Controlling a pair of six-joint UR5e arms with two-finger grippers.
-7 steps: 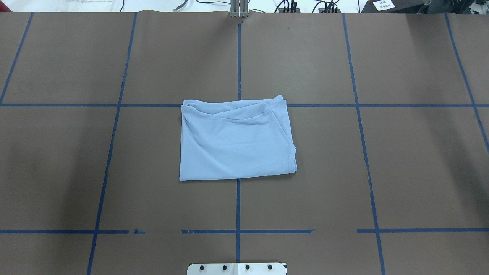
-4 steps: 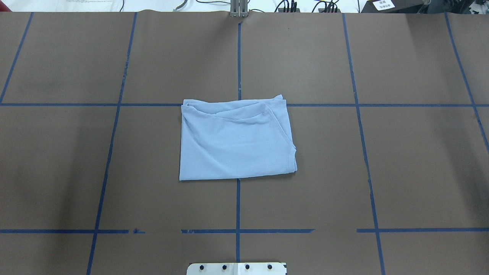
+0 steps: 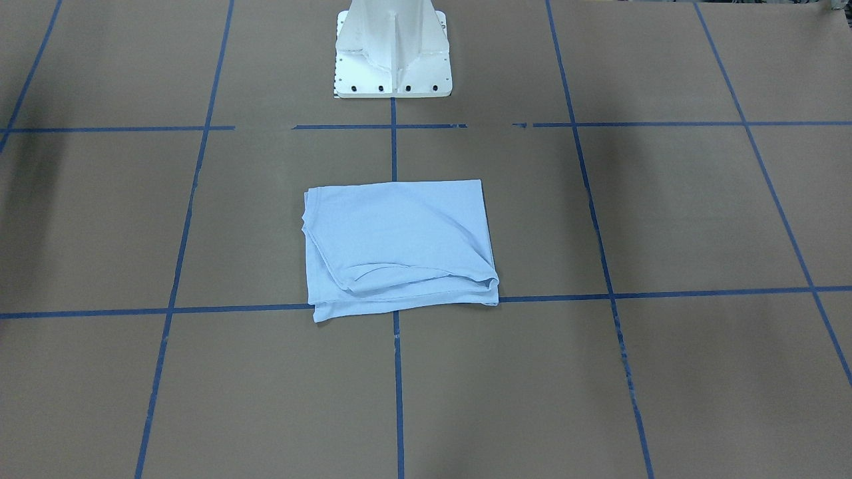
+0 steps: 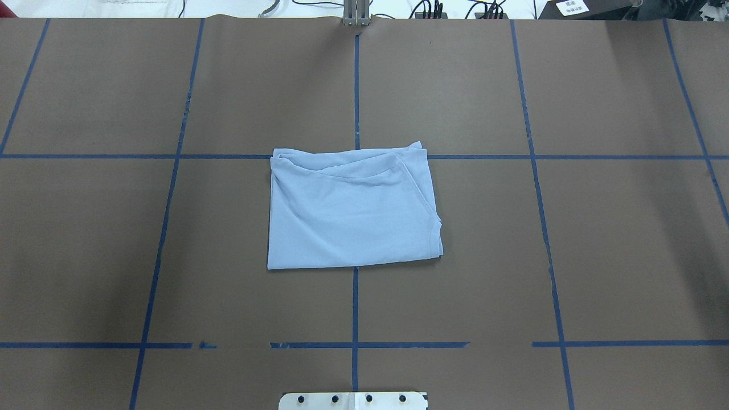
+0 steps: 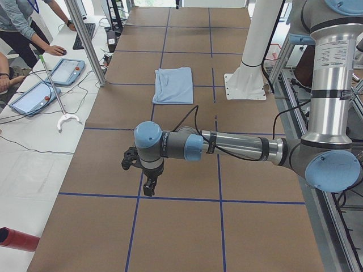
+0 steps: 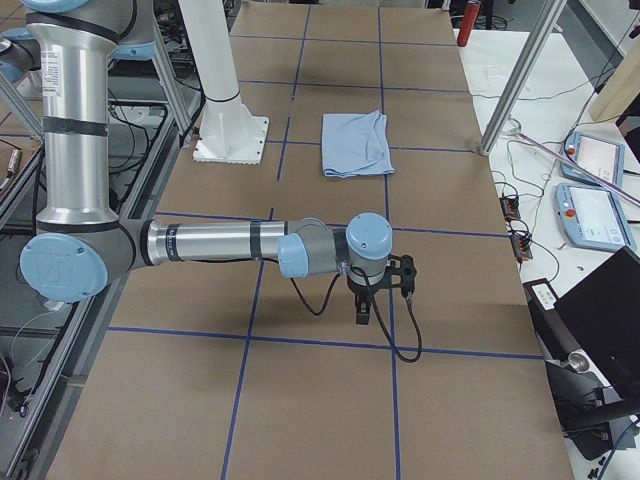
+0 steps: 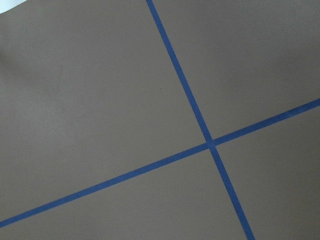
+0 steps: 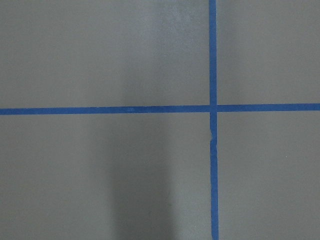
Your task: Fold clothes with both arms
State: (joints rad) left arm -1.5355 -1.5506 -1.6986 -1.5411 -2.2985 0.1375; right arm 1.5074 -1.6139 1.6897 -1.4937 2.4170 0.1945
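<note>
Shirt (image 4: pixel 353 210) folded to rough rectangle at desk (image 4: pixel 569 256) centre, neither arm touching it. Left pincer (image 5: pixel 148 184) far out at shirt's 9 o'clock, right pincer (image 6: pixel 362 312) at 3 o'clock (overhead sense), both pointing down over desk. Released or clenched: cannot tell. Risks:
- Layers at 12 o'clock edge loose and skewed; regrasp likely catches top ply only and unrolls fold.
- Low inward sweep could drag thin fabric.

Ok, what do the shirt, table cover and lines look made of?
Shirt: thin knit fabric, matte light blue; lies in soft creases with stitched hems. Table cover: probably brown paper, matte, wavy along the far edge. Lines: likely blue tape, with torn gaps.
</note>
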